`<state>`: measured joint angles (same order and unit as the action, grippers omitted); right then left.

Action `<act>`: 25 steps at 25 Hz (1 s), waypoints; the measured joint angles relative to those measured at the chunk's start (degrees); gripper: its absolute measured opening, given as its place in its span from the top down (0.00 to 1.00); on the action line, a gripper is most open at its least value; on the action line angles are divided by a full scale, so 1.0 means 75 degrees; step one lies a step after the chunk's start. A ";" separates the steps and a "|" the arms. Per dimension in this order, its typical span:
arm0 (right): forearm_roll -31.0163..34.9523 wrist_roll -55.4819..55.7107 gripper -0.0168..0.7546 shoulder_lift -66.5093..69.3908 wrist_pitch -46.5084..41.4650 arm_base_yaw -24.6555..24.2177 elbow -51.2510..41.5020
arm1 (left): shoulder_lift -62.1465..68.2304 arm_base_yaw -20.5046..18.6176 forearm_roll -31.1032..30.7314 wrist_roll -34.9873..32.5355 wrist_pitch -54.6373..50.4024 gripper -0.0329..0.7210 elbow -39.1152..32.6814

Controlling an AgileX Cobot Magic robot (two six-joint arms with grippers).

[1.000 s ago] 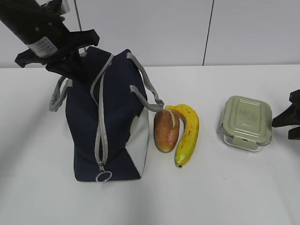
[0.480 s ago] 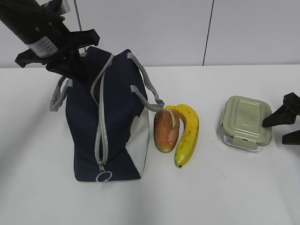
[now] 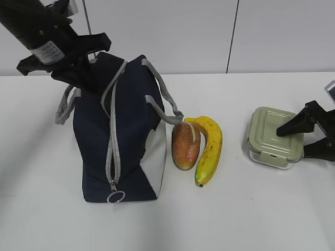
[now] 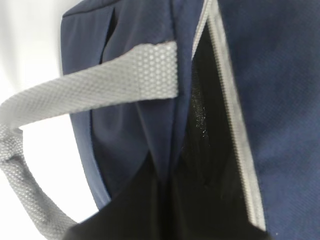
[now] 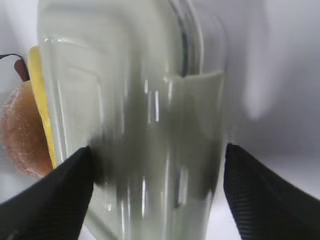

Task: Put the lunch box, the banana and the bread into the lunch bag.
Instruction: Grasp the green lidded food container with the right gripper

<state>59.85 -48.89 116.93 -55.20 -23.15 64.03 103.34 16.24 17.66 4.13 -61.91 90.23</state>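
The navy lunch bag stands upright at the left, and its ring pull hangs low at the front. My left gripper is at the bag's top left edge. In the left wrist view the gripper is shut on a fold of the bag's fabric beside the dark opening. The bread and the banana lie touching, right of the bag. The green-lidded lunch box lies further right. My right gripper is open, one finger on each side of the lunch box's right end.
A grey webbing handle drapes from the bag toward the bread. Another handle crosses the left wrist view. Everything rests on a white table with a white wall behind. The banana and the bread show beyond the box.
My right gripper has moved left from the table's right edge and its open fingers now straddle the lunch box's right end. The left arm and the bag have not moved.
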 joint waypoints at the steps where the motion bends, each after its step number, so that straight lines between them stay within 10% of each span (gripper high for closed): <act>1: 0.0038 -0.0032 0.21 0.0107 -0.0124 0.0000 0.0067 | 0.0000 0.0000 0.0000 0.0000 0.0000 0.96 0.0000; 8: 0.0442 -0.0334 0.23 0.0499 -0.0528 0.0000 0.0307 | 0.0000 0.0000 -0.0014 0.0000 0.0000 0.96 0.0000; 15: 0.0714 -0.0383 0.46 0.0513 -0.0774 -0.0005 0.0321 | 0.0000 0.0000 -0.0014 0.0000 -0.0007 0.96 0.0000; 25: 0.2098 -0.0674 0.47 0.0615 -0.1084 -0.0005 0.0305 | 0.0000 0.0000 -0.0014 0.0000 -0.0014 0.96 0.0000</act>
<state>75.59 -53.94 121.54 -63.33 -23.19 66.32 103.34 16.24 17.55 4.13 -62.02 90.23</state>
